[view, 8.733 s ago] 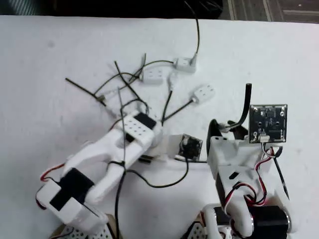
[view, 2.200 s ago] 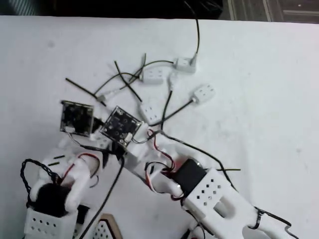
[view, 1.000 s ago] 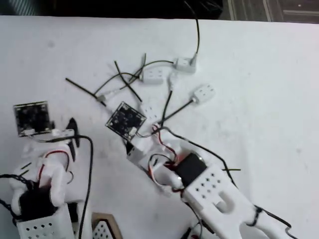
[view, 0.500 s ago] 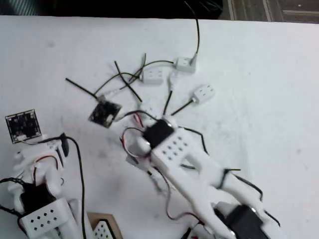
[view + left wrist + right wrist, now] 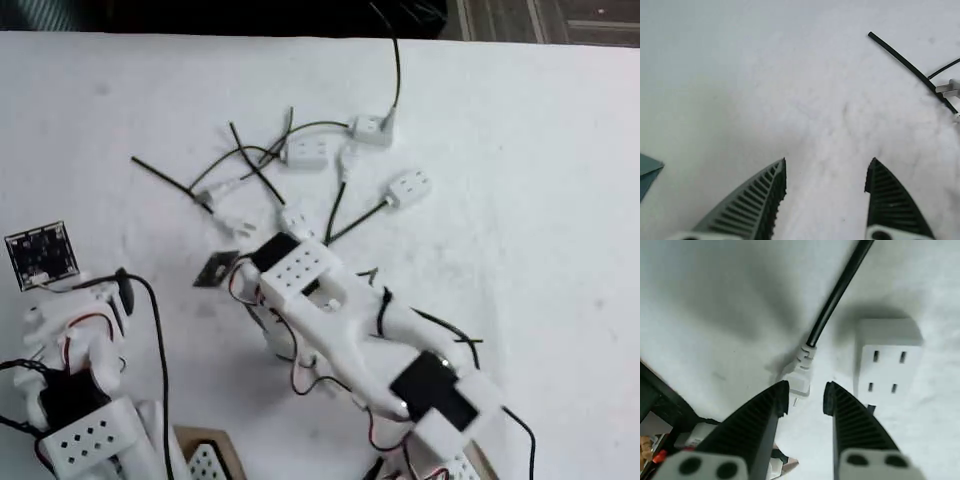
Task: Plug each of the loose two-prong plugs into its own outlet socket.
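My right gripper [image 5: 805, 391] hangs low over the table with its fingers a narrow gap apart. A white two-prong plug [image 5: 800, 376] on a black cord lies just past the fingertips, its prong end reaching into the gap, with no clear contact. Next to it lies a white outlet socket [image 5: 887, 362], slots up. In the high view the right arm [image 5: 300, 272] reaches to that socket [image 5: 298, 222]. More sockets [image 5: 307, 150] [image 5: 370, 128] [image 5: 408, 186] lie farther back. My left gripper [image 5: 825, 167] stands open over bare table at the near left [image 5: 125, 288].
Thin black cords [image 5: 245, 160] cross each other among the sockets. Another loose plug [image 5: 205, 198] lies at the end of a black cord [image 5: 910, 65], to the left of the right arm. The table's far right and far left hold no objects.
The left arm has pulled back to the near left. The right arm swung in over the cords, then turned its wrist and settled down at the plug beside the nearest socket.
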